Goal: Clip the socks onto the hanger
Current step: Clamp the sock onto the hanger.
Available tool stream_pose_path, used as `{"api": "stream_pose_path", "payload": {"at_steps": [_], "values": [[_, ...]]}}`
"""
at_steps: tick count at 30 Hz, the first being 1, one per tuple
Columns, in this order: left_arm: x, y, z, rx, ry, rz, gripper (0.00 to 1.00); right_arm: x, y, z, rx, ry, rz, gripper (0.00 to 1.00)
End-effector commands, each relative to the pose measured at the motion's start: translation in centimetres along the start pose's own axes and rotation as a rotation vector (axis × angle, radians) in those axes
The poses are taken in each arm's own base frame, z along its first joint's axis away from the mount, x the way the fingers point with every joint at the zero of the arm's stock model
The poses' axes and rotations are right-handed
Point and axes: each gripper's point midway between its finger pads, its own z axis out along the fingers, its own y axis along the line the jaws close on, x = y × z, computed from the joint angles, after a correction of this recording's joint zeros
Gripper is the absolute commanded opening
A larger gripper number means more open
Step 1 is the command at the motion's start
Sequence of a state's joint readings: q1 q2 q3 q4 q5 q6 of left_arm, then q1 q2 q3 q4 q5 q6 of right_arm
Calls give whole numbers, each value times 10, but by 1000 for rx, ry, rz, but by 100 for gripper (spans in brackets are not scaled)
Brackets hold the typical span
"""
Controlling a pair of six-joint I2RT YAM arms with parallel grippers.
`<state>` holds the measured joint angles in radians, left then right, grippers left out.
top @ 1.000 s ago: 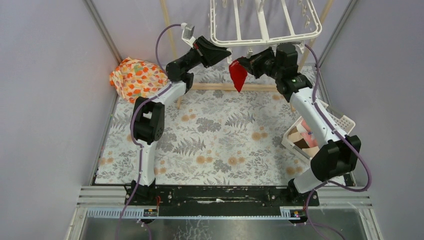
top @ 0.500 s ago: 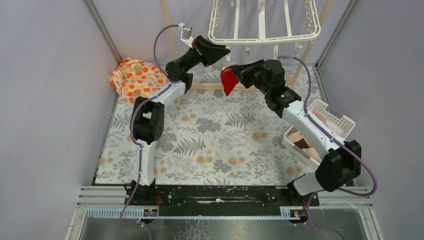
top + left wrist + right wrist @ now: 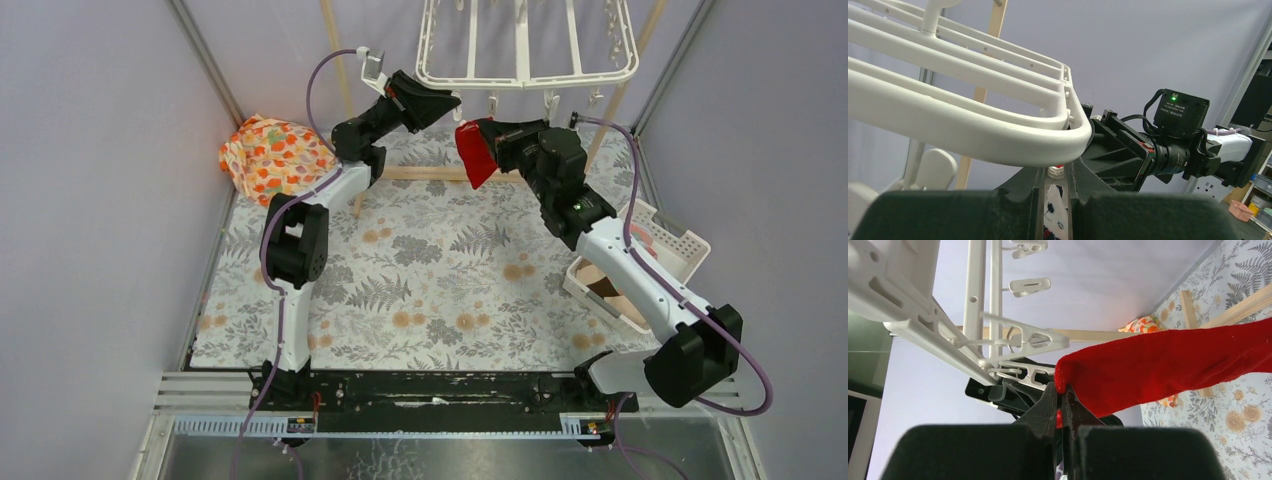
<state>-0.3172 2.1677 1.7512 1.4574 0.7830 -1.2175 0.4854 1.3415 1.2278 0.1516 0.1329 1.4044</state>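
Under hanger rim, R claw pinching red sock, L claw pinching clip beside.

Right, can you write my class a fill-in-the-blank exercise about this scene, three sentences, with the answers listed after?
1. The right gripper is shut on a ____ sock.
2. The left gripper pinches a clip of the hanger, which is coloured ____.
3. The flowered cloth bundle lies on the ____ side of the table.

Missing words: red; white; left.
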Motion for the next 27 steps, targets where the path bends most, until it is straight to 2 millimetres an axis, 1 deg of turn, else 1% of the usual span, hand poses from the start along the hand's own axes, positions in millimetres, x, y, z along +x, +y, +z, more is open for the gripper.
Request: {"api": "stream_pose_path", "payload": {"at_steps": [1,10,15,19,22,27], "values": [[-10,-6,2,6,-20,36,0,-9,20,-2,-63,-67,22,0],[-10,-7,2,5,-14,36,0,-11,15,5,-50,-83,18,0],[-10,-12,1,17,-18,33,0,-10,14,13,-39,-88,8,0],[-9,-10,0,10,-14,33,0,-9,16,16,-49,-81,14,0],[-8,-11,0,14,-15,30,0,-12,19,16,-54,-97,7,0],[-9,-13,0,15,-13,36,0,-11,21,20,-60,-93,8,0]]}}
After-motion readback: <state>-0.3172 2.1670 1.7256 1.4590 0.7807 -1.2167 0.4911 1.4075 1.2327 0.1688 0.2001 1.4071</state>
